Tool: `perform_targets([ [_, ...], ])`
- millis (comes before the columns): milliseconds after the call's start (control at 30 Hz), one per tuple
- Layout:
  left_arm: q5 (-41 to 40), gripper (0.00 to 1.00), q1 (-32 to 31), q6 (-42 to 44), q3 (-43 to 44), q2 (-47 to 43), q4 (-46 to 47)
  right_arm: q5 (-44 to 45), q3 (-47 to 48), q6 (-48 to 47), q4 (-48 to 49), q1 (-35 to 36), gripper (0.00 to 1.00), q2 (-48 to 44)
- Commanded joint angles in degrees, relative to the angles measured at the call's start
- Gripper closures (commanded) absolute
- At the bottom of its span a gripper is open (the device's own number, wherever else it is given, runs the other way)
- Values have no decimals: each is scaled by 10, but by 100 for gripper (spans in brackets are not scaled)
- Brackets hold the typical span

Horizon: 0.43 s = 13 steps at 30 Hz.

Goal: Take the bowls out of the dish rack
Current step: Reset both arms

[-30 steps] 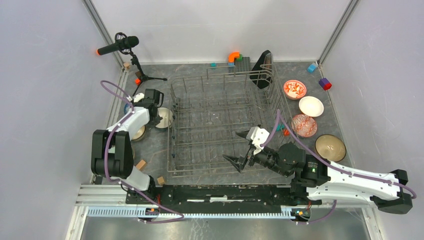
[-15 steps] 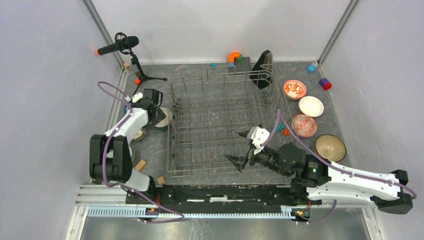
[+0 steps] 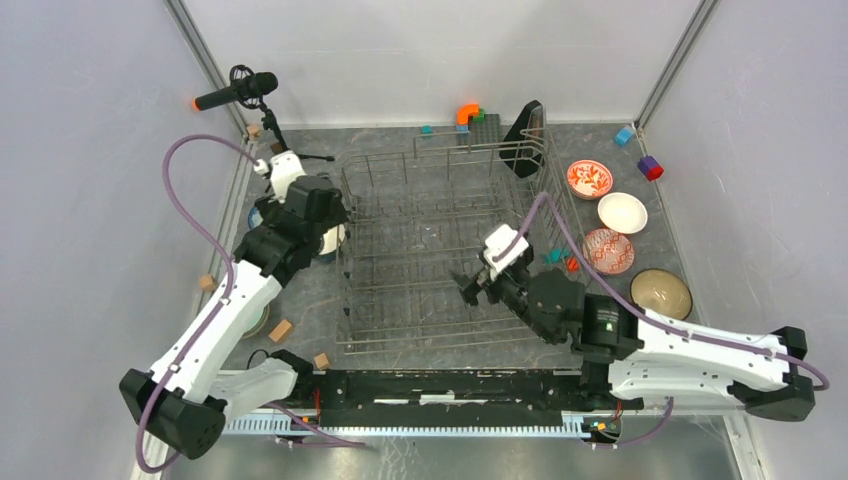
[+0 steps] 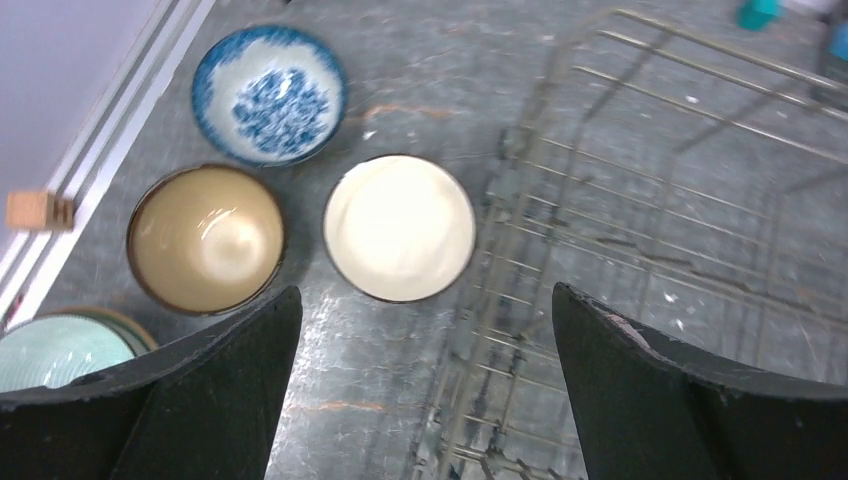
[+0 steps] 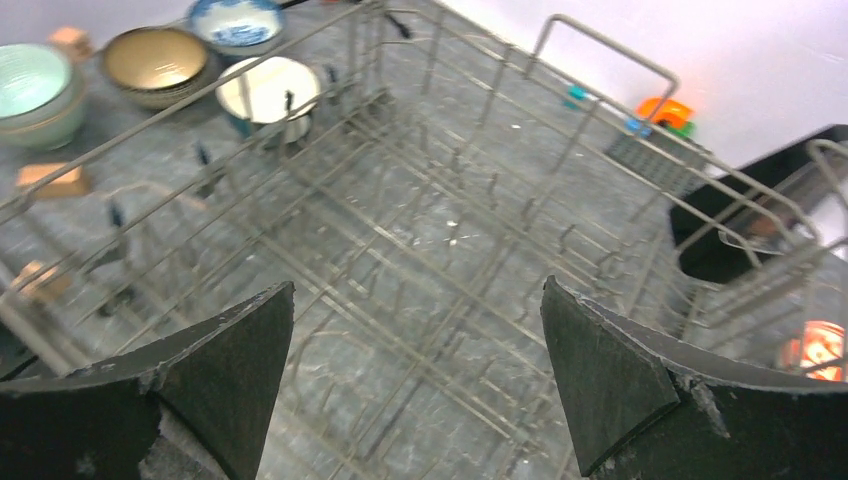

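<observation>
The dish rack (image 3: 420,300) fills the table's middle, and no bowl shows inside it. My left gripper (image 3: 322,222) hangs open above the table at the rack's left side. Below its empty jaws (image 4: 425,290) stand a cream-lined bowl (image 4: 399,227), a tan bowl (image 4: 206,238), a blue-white bowl (image 4: 268,94) and a mint green bowl (image 4: 60,350). My right gripper (image 3: 470,288) is open over the rack's wire floor (image 5: 430,250), holding nothing (image 5: 416,283). Right of the rack sit a red-floral bowl (image 3: 589,179), a white bowl (image 3: 622,212), a red-lattice bowl (image 3: 608,250) and a tan bowl (image 3: 661,294).
A black holder (image 3: 525,125) hangs on the rack's far right corner. A microphone on a stand (image 3: 240,90) is at the far left. Small wooden blocks (image 3: 281,330) lie left of the rack, and coloured blocks (image 3: 650,167) lie along the back and right.
My left gripper opened off the cream-lined bowl, left it on the table and rose, the arm stretching out. My right gripper moved farther into the rack.
</observation>
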Motion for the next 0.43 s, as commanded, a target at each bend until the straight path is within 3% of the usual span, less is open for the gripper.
perform_targets([
  [0, -98, 0, -85, 69, 36, -13, -2, 82, 82, 39, -23, -57, 2, 53],
  [200, -62, 0, -103, 99, -3, -60, 50, -23, 83, 127, -34, -218, 2, 54],
  [400, -81, 0, -117, 57, -57, -104, 68, -59, 52, 142, -29, -244, 2, 61],
])
